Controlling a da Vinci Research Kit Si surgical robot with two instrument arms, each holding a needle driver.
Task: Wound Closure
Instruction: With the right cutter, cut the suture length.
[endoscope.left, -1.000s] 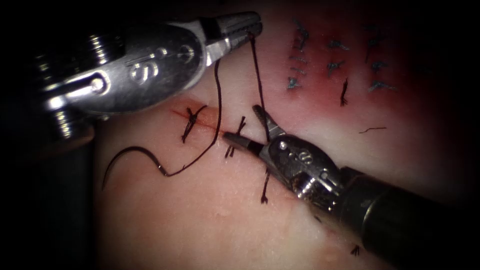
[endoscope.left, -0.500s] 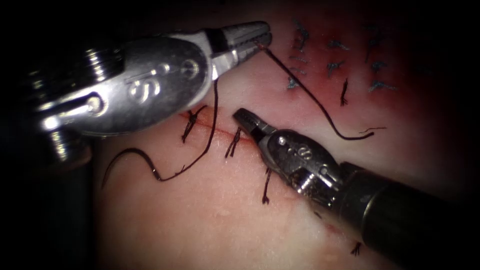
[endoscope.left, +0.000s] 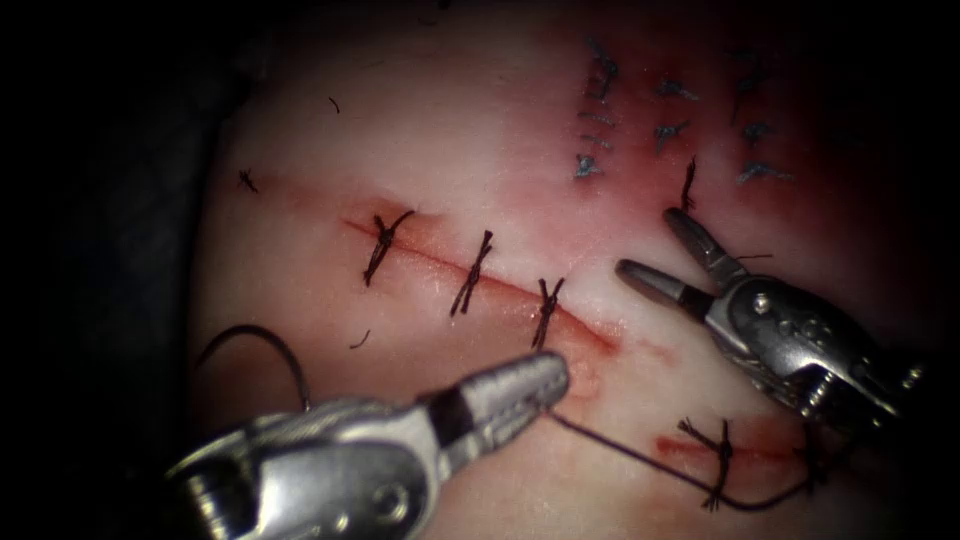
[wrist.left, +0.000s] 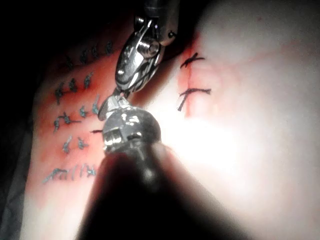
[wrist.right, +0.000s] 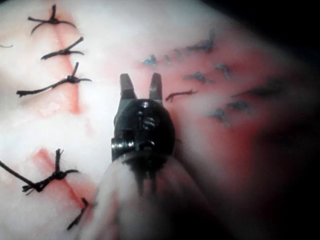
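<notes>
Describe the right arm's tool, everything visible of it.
The right tool is a small metal needle driver on a dark shaft, entering from the endoscope view's right. Its two slim jaws stand open in a V and hold nothing. The wrist behind them is shiny steel with small pins. It hovers over the tissue past the right end of the cut, pointing up-left. The right wrist view shows the same tool open, with bare tissue between its tips.
</notes>
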